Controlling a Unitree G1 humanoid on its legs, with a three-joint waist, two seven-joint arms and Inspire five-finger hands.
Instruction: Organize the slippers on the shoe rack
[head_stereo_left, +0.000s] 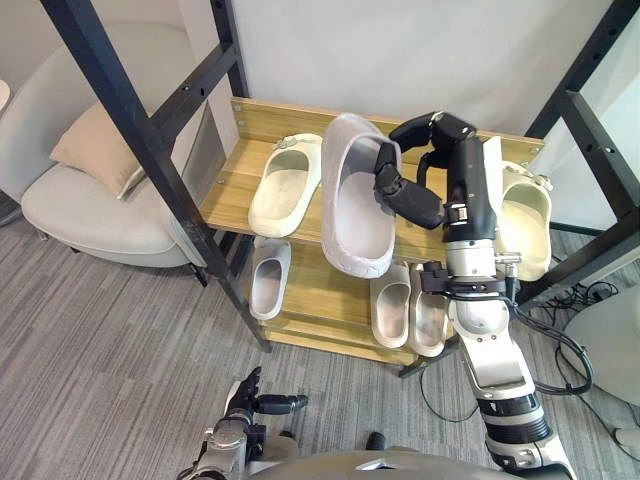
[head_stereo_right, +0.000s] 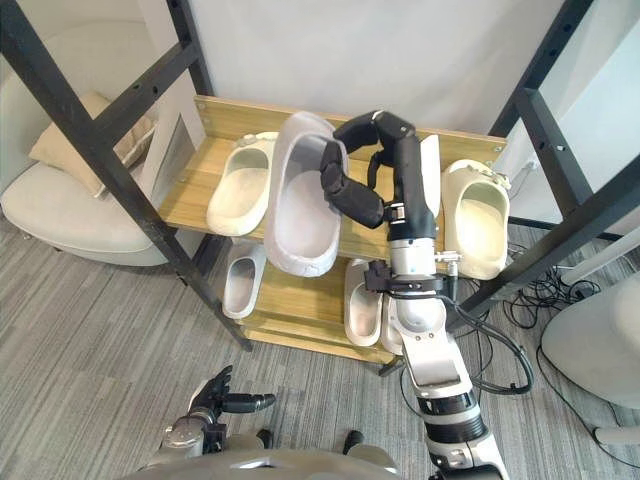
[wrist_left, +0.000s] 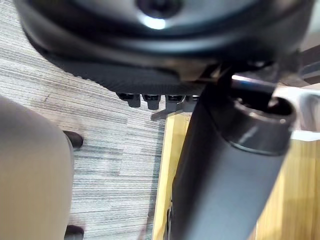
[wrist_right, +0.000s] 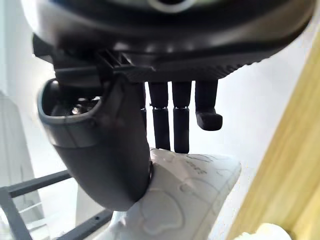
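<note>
My right hand (head_stereo_left: 415, 190) is shut on a large pale grey slipper (head_stereo_left: 352, 215), pinching its right side near the strap. The slipper hangs tilted over the middle of the wooden rack's top shelf (head_stereo_left: 235, 180), its heel end past the shelf's front edge. In the right wrist view the thumb (wrist_right: 100, 155) and fingers (wrist_right: 175, 125) hold the patterned slipper between them. One cream slipper (head_stereo_left: 285, 185) lies on the top shelf to the left, another (head_stereo_left: 525, 225) to the right. My left hand (head_stereo_left: 245, 405) hangs low over the carpet, open and holding nothing.
The lower shelf (head_stereo_left: 320, 290) holds a single pale slipper (head_stereo_left: 270, 280) on its left and a pair (head_stereo_left: 410, 310) on its right. Black frame posts (head_stereo_left: 140, 130) stand before the rack's left end. A grey armchair with a cushion (head_stereo_left: 95, 150) stands further left.
</note>
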